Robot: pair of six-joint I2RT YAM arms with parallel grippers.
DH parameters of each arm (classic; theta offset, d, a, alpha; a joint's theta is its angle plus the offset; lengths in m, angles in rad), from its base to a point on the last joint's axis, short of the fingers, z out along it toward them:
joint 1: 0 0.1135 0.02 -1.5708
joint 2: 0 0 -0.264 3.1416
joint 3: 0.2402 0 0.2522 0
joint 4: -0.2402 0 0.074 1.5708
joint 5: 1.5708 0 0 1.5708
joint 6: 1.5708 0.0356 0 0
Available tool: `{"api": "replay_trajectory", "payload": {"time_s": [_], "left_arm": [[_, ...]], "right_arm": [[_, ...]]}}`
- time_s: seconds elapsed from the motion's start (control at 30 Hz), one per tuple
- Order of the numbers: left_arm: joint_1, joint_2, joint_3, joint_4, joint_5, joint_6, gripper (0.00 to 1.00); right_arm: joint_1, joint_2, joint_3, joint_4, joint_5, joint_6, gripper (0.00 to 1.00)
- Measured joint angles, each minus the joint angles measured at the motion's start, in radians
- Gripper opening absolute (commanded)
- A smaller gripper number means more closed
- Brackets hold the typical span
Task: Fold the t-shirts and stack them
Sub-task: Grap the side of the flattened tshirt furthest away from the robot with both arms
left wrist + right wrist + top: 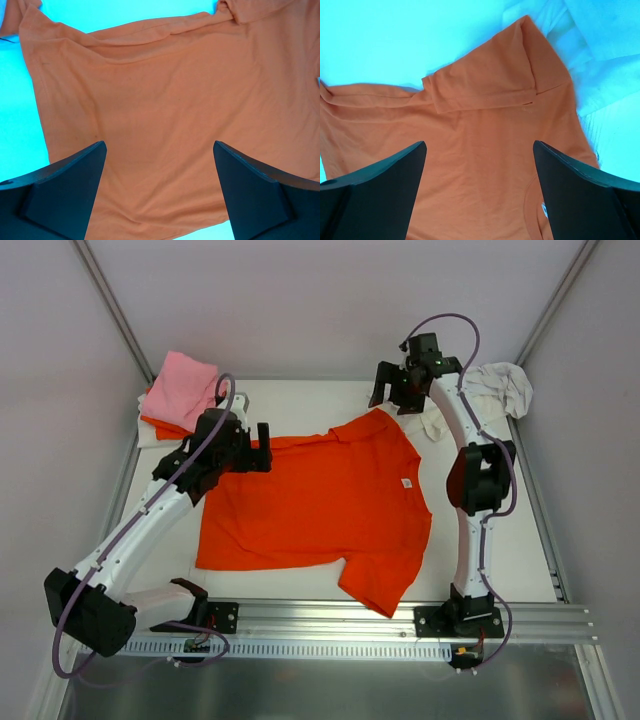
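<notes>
A bright orange t-shirt [320, 505] lies spread flat in the middle of the table, with a small white neck label [407, 483] toward the right. My left gripper [262, 448] hovers over its far left hem edge, open, with only orange cloth [165, 100] showing below the empty gap [160, 150]. My right gripper [390, 400] hangs open above the far sleeve, which lies folded over [485, 90], nothing between its fingers [480, 150]. A light pink t-shirt [185, 385] rests on a folded orange one [160, 426] at the back left. A crumpled white t-shirt [497, 390] sits at the back right.
The white table top [500, 540] is bounded by metal rails on both sides and a rail at the front [330, 615] where the arm bases are bolted. White cloth [600, 50] shows beside the orange sleeve in the right wrist view.
</notes>
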Motion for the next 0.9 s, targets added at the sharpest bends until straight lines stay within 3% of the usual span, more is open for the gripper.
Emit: {"api": "replay_trajectory", "payload": {"time_s": [0.37,0.9], "left_arm": [[0.000,0.121,0.096,-0.017,0.001,0.005,0.92],[0.000,0.125,0.099,-0.051,0.000,0.000,0.93]], "right_arm": [[-0.023,0.074,0.009,0.060,-0.083,0.045,0.91],[-0.052,0.145,0.007,0.078,-0.108,0.075,0.89]]}}
